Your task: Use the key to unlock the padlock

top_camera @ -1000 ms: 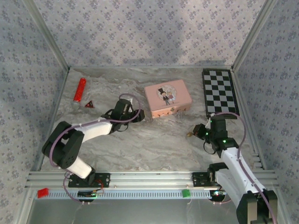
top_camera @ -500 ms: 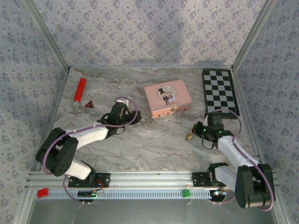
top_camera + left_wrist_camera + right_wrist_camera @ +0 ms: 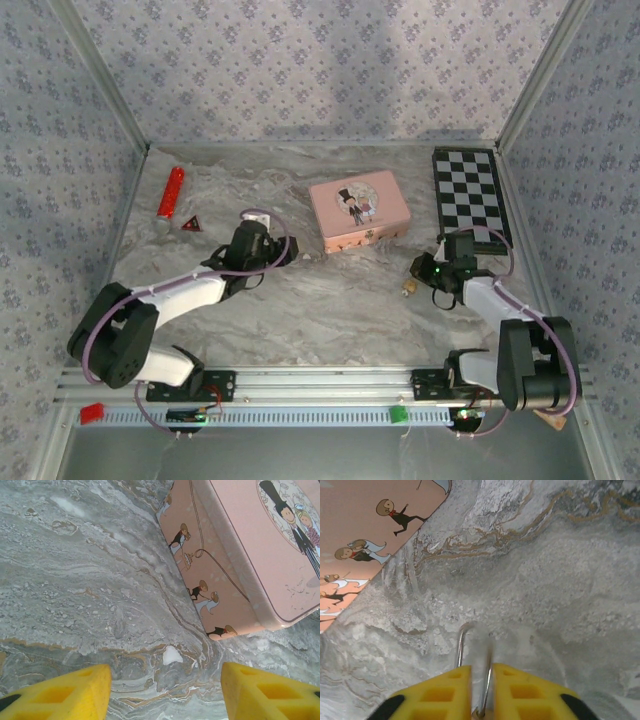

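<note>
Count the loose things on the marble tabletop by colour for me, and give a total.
Red: 2, the tube and the small triangle
Pink: 1, the box
Black and white: 1, the checkerboard
Brass and silver: 1, the padlock
Total: 5

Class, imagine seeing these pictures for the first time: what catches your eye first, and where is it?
The pink box with its cartoon couple stands out mid-table toward the back, with the black-and-white chessboard at the back right. At the tip of the right claw is the tiny brass padlock, its thin silver loop poking between the yellow fingers in the right wrist view.
</note>
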You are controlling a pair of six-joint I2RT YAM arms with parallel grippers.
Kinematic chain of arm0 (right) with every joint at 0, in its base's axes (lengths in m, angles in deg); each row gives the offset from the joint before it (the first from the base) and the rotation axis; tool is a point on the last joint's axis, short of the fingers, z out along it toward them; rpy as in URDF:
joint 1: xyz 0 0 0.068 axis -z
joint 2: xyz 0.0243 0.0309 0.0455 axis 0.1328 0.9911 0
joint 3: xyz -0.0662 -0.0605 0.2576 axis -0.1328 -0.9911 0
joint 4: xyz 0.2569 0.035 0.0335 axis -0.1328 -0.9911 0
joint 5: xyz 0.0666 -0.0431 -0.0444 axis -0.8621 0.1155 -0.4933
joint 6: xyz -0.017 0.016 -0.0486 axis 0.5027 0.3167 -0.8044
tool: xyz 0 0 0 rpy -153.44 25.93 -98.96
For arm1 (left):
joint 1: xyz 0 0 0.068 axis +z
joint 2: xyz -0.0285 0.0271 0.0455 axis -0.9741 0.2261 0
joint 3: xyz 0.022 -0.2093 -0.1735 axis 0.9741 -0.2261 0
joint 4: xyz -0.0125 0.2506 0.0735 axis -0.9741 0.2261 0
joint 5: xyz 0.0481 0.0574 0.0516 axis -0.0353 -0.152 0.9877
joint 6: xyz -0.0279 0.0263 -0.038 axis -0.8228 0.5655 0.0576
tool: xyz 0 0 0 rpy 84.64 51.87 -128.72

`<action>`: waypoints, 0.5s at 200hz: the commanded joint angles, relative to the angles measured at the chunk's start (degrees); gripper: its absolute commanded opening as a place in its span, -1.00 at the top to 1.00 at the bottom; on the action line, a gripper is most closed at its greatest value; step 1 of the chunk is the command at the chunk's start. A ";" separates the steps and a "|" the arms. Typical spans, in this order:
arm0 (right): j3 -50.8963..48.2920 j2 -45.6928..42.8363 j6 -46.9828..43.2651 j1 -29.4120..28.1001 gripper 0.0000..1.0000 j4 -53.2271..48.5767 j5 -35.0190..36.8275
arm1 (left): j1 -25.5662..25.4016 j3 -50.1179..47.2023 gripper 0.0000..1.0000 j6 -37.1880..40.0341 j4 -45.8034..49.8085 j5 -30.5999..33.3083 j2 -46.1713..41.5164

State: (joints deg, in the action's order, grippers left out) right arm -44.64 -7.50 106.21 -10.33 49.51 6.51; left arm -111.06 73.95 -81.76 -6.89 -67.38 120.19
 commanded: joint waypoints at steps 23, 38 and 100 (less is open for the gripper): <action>1.68 -3.72 -2.72 0.70 0.23 -2.48 1.83 | 1.13 -0.59 -0.23 1.72 0.47 1.07 -3.06; 2.79 -5.85 -3.72 0.82 0.15 -4.61 1.83 | 1.72 -0.64 -0.23 2.28 1.03 1.21 -3.87; 7.86 -20.17 -12.27 0.35 -0.03 -6.27 4.26 | 6.18 0.09 -0.32 9.84 7.85 5.06 -14.24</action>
State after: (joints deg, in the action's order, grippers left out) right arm -37.69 -23.47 99.85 -9.89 42.21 8.31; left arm -106.51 73.29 -76.93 -2.15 -64.67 109.68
